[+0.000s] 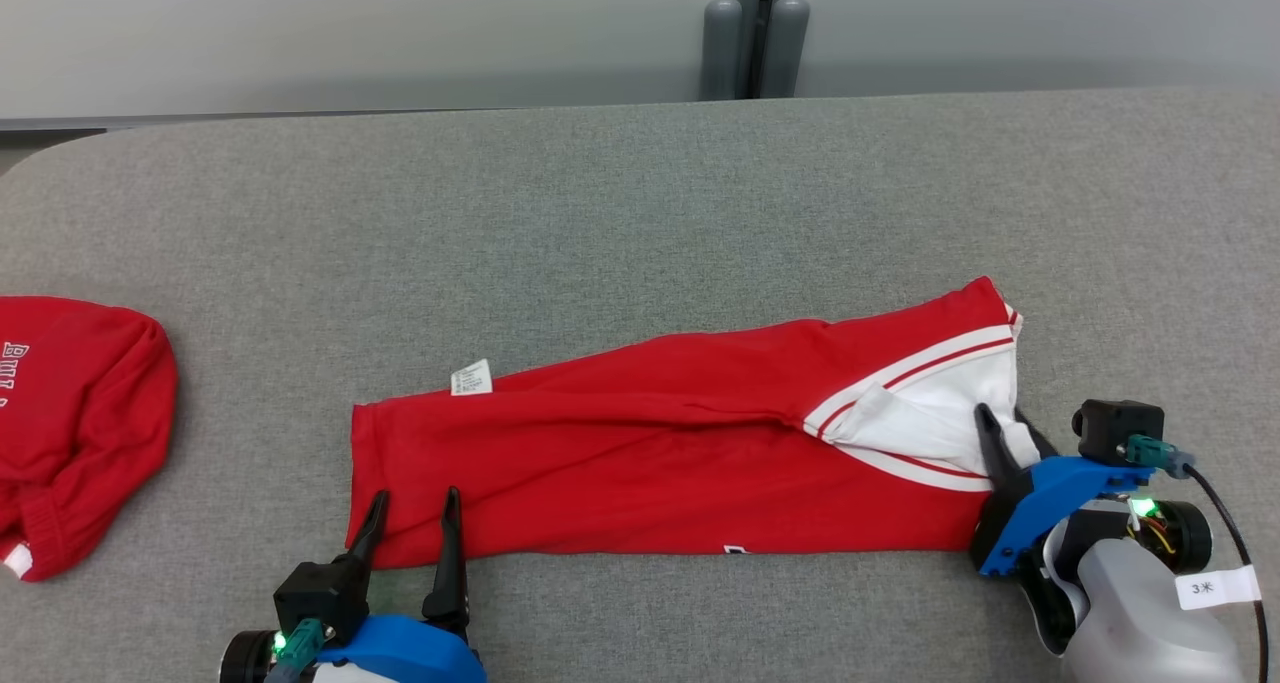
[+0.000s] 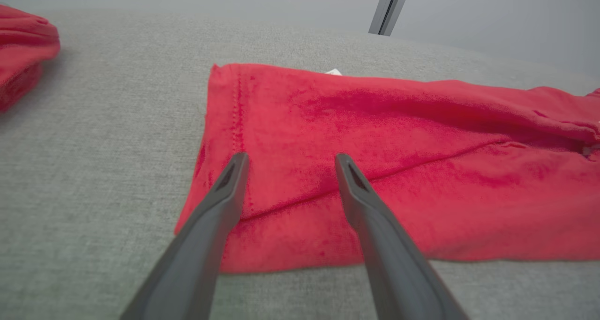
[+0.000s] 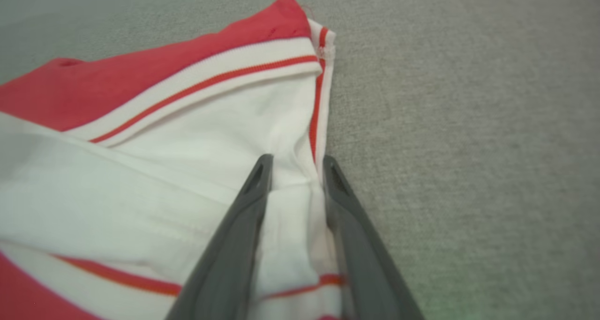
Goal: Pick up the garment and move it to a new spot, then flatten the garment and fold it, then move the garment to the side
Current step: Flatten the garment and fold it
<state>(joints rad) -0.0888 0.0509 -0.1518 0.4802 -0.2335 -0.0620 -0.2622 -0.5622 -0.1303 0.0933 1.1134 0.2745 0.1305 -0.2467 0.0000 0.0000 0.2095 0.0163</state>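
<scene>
At the far left edge of the grey fabric-covered table [image 1: 640, 193] lies a bunched red knit garment with white lettering [image 1: 80, 433], well apart from everything else.

Nearer the middle, the left gripper [image 1: 416, 498] sits at the near left corner of the task's piece. Its two dark fingers [image 2: 220, 203] stand wide apart with nothing between them. In the left wrist view their tips lie over the stitched left hem, and whether they touch the cloth I cannot tell.

The long red garment [image 1: 650, 453] stretches flat across the table from that corner towards the right, folded lengthwise into a narrow band and slanting slightly away from the robot at its right end. A crease runs along its length. A small white care label [image 1: 471, 377] pokes out at its far edge, near the left end. On its near edge, a little right of centre, there is a tiny dark-and-white mark too small to read.

At the right end the red cloth opens onto a white panel edged with red and white stripes [image 1: 930, 413]. The right gripper [image 1: 1002, 415] reaches in there from the near right. Its fingers [image 3: 234, 235] are about half open and closing, astride a gathered fold of the white cloth, which puckers at their tips. The pale forearm behind it carries a small white paper tag [image 1: 1215, 588].
</scene>
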